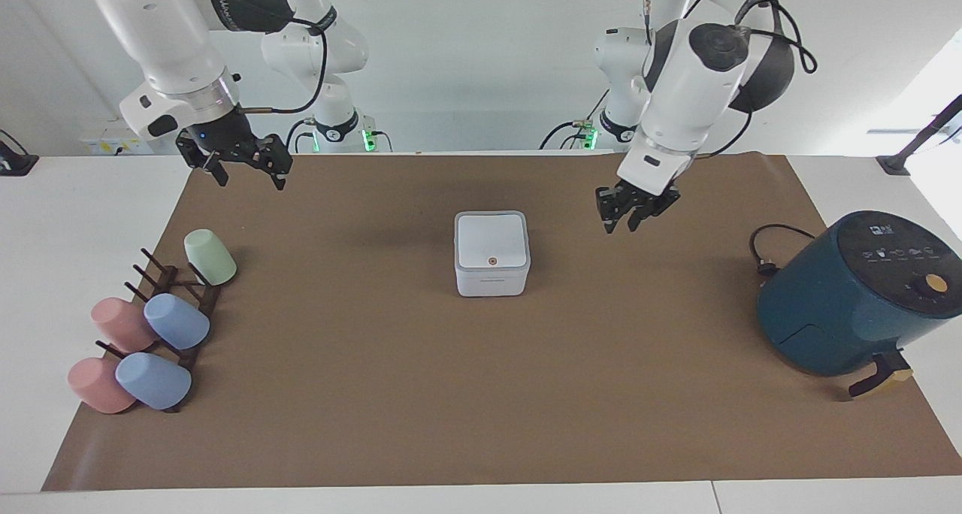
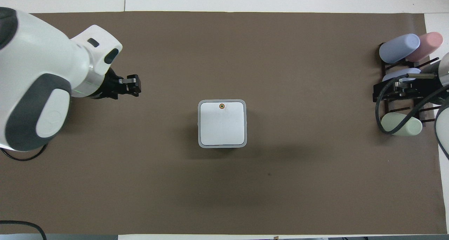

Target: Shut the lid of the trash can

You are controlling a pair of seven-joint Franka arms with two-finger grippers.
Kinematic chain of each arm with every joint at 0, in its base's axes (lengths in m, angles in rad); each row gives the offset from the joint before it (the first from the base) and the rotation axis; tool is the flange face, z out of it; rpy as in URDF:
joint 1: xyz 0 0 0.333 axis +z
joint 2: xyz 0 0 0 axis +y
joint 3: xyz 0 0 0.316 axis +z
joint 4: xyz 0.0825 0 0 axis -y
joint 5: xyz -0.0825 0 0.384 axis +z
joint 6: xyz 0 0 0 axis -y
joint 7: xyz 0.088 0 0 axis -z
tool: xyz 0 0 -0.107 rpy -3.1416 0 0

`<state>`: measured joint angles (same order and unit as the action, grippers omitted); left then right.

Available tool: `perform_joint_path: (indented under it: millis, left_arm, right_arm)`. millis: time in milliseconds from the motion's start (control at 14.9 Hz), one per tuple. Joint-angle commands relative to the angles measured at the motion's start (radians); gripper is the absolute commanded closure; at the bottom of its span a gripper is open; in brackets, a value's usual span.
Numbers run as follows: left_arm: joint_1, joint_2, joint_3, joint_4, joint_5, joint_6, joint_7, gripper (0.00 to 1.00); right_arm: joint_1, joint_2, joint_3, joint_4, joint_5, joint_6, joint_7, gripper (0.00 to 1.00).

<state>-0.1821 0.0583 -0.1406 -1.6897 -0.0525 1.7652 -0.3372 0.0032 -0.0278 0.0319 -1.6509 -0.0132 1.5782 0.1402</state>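
The small white trash can (image 1: 491,277) stands in the middle of the brown mat. Its lid (image 1: 491,242) lies flat and closed on it, with the orange-ringed dot on top. The lid also shows in the overhead view (image 2: 222,124). My left gripper (image 1: 627,219) is partly open and empty. It hangs in the air over bare mat, between the trash can and the air fryer, and also shows in the overhead view (image 2: 135,88). My right gripper (image 1: 249,174) is open and empty and waits raised over the mat's corner at the right arm's end.
A dark-teal air fryer (image 1: 849,296) with its black cord (image 1: 766,255) stands at the left arm's end. A dark cup rack (image 1: 176,315) with pink, blue and green cups (image 1: 210,257) lies at the right arm's end, under my right arm in the overhead view (image 2: 401,80).
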Motion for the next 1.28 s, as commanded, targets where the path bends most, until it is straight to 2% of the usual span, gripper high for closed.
perform_joint_path:
  millis: [0, 269, 606, 875, 1212]
  left_arm:
    - [0.110, -0.052, -0.010, -0.005, -0.004, -0.087, 0.165, 0.00]
    - [0.205, -0.112, -0.010, 0.011, -0.001, -0.206, 0.311, 0.00]
    - [0.208, -0.120, 0.038, 0.082, 0.025, -0.381, 0.352, 0.00]
    - [0.176, -0.167, 0.079, 0.038, 0.030, -0.345, 0.377, 0.00]
    - [0.185, -0.150, 0.066, 0.045, 0.028, -0.305, 0.369, 0.00]
  right_arm:
    - [-0.012, -0.006, 0.006, -0.009, 0.005, 0.008, -0.014, 0.00]
    - [-0.012, -0.007, 0.006, -0.009, 0.005, 0.008, -0.013, 0.00]
    - [-0.012, -0.006, 0.006, -0.009, 0.005, 0.008, -0.014, 0.00]
    - [-0.012, -0.006, 0.006, -0.009, 0.005, 0.008, -0.014, 0.00]
    - [-0.012, -0.006, 0.006, -0.009, 0.005, 0.008, -0.014, 0.00]
